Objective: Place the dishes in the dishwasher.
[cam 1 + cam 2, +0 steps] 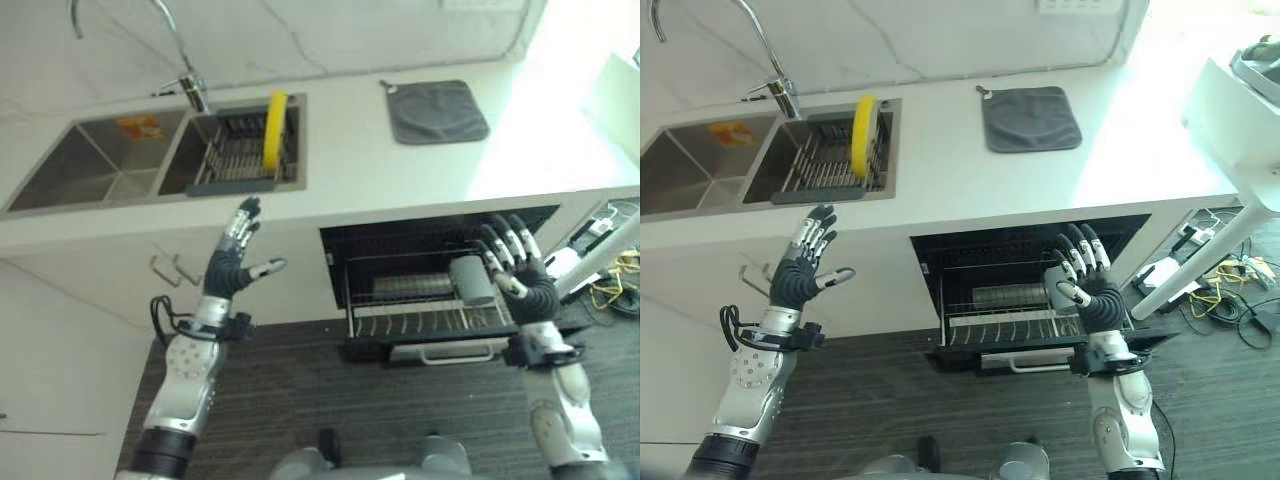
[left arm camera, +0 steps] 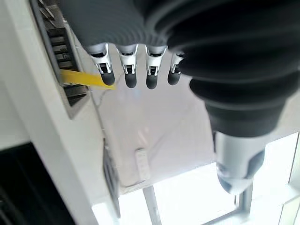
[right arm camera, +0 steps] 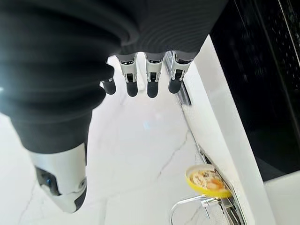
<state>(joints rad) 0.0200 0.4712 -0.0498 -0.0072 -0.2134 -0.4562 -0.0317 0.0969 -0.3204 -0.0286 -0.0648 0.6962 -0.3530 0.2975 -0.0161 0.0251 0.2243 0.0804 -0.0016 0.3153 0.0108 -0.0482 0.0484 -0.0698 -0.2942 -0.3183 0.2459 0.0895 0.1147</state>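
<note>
Yellow plate [image 1: 866, 126] stands on edge in the dark rack [image 1: 830, 160] in the right sink basin [image 1: 760, 170]. Below, the dishwasher's pulled-out rack [image 1: 1010, 315] holds a grey cup [image 1: 470, 280]. Left hand [image 1: 800, 270] and right hand [image 1: 1090, 280] hover spread, grasping nothing. No legible writing.

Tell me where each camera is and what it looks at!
Left eye: head, looking down at sink, dishwasher, both hands.
Right eye: beside it, same scene; left hand, right hand.
Left wrist: looks past open fingers at yellow plate.
Right wrist: past open fingers at the same plate.
</note>
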